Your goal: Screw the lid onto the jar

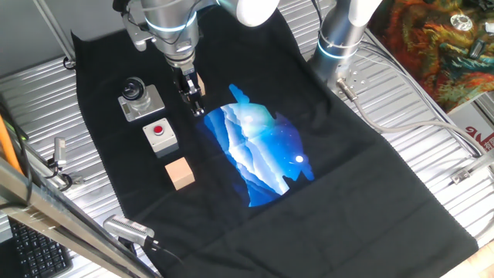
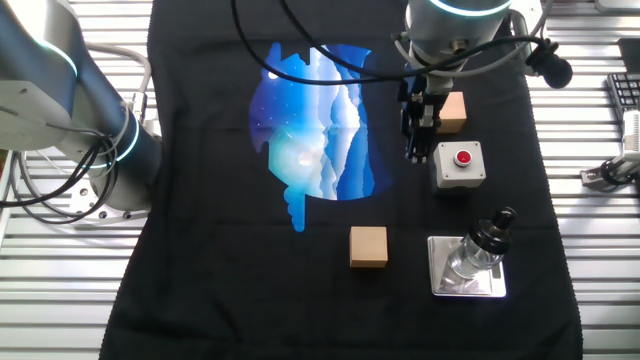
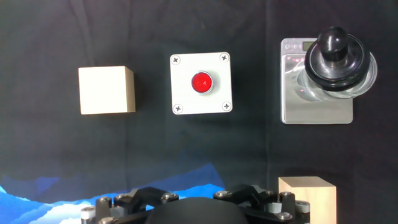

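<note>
Hanging above the black cloth, the gripper points straight down near the edge of a blue mountain print. Its fingers are fully open with nothing between them. The hand view shows the dark housing and the spread finger linkages along the bottom edge.

Closest to the hand in that view is a wooden cube at the lower right. Beyond it, a row of three things lies across the cloth, well apart from the gripper. On the left is a second wooden cube. In the middle is a pale box with a red button and a screw in each corner. On the right is the jar, clear and whitish, standing on a small grey digital scale.

The lid is black and sits on top of the jar. In the other fixed view it appears to lean to one side. A small marking in the scale's corner is too blurred to read.

Farthest off, past the cloth's edge, a second robot arm stands on the ribbed metal table. Red lettering at the frame's edge is cut off and unreadable.
</note>
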Robot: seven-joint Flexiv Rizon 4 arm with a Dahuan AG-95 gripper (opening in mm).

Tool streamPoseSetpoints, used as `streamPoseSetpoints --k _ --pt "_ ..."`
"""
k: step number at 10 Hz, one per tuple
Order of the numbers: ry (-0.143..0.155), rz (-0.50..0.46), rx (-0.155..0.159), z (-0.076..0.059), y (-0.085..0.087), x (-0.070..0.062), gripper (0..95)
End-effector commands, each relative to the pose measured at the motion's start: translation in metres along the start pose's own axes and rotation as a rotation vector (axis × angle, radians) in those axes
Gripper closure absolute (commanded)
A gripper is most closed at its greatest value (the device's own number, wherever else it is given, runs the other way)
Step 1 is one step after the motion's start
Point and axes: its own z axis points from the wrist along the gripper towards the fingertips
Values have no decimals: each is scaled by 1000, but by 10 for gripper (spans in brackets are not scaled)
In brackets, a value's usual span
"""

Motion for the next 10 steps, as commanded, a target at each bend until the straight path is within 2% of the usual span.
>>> streamPoseSetpoints --k 1,2,4,10 --pt "-60 10 107 0 0 0 950" --pt "-59 17 81 0 0 0 950" --pt "-56 16 89 0 0 0 950" --pt "-58 23 87 0 0 0 950"
